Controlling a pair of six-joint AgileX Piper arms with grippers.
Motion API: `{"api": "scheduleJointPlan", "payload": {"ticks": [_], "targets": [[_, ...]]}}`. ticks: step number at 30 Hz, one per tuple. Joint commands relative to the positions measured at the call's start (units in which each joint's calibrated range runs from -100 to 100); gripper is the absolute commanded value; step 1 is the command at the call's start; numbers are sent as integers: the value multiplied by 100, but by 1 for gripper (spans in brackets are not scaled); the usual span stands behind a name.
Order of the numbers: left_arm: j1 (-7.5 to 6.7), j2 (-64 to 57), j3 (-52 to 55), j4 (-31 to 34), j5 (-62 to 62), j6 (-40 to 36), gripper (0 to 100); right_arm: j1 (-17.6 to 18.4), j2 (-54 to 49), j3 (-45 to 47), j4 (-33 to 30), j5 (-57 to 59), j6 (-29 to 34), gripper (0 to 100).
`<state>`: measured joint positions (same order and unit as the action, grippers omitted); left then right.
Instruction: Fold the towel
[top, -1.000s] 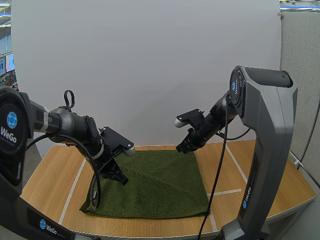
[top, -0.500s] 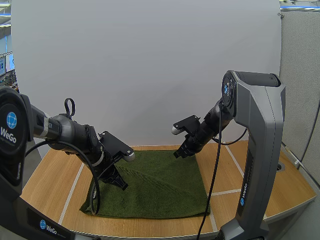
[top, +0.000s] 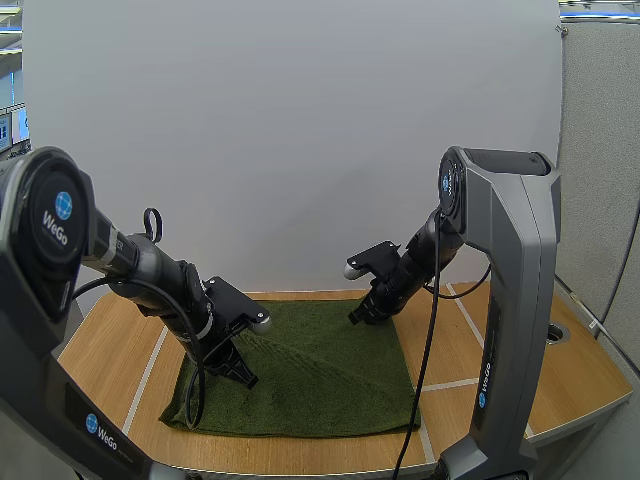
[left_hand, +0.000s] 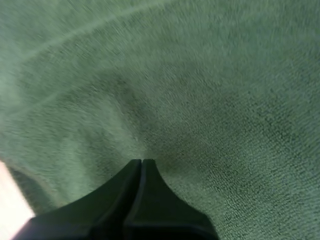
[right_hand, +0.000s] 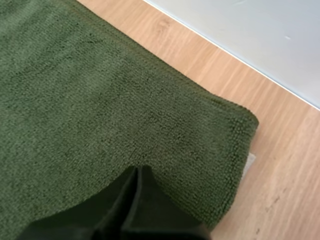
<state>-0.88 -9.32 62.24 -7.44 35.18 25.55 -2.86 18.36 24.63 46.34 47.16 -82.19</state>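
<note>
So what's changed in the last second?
Both tools came down: the left tool sank onto the towel, its shut tips empty; the right tool dropped to the far right corner. The towel stays spread on the table.

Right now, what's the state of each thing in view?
towel: spread on the table, rumpled into a ridge at its left side.
left gripper: fingers shut, holding nothing.
right gripper: fingers shut, tips on the towel near its far right corner; pinch unclear.
</note>
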Motion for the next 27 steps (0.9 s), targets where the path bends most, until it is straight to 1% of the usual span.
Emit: {"api": "scheduleJointPlan", "payload": {"ticks": [1, 6, 14, 16, 21, 27], "targets": [[-25, 499, 11, 2, -154, 97, 0, 2, 77, -33, 51, -230, -60, 0], [-25, 554, 11, 94, -35, 101, 0, 2, 77, -33, 51, -230, -60, 0], [-25, 554, 11, 225, 835, 89, 0, 2, 77, -33, 51, -230, -60, 0], [-25, 554, 11, 311, 1040, 53, 0, 2, 77, -33, 51, -229, -60, 0], [-25, 554, 11, 783, 1438, -286, 0, 2, 77, -33, 51, -388, -60, 0], [-25, 554, 11, 855, 1816, -314, 0, 2, 77, -33, 40, -542, -60, 0]]}}
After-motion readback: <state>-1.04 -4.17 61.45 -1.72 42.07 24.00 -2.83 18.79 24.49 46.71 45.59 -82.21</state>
